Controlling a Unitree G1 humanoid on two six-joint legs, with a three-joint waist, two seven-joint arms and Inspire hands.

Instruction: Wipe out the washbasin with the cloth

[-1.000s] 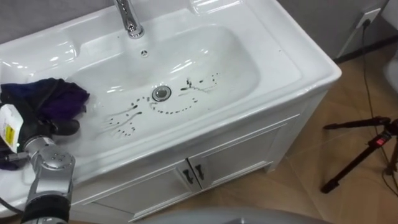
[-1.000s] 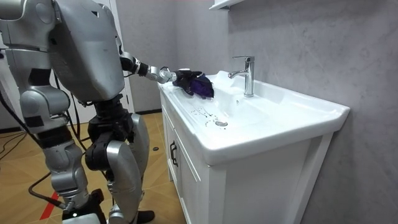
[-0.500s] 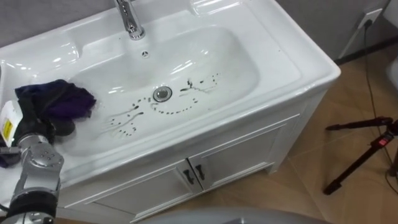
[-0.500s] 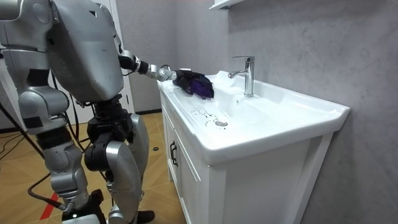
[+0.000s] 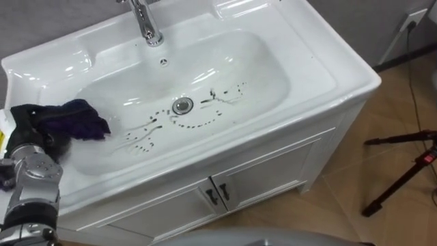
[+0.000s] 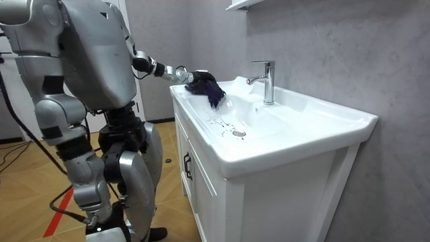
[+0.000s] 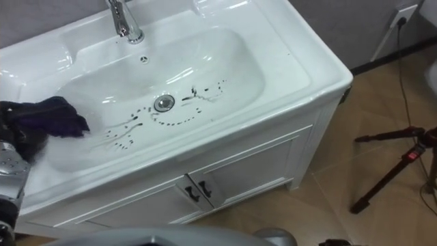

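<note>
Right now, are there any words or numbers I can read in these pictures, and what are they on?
Nothing here can be read.
The white and yellow tag behind the left hand, which grips the purple cloth: any print is too small to read.
The basin, faucet and cabinet doors: no writing visible.

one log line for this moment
left hand: shut on cloth | cloth: over left end of basin | marks: around drain, not yet wiped
</note>
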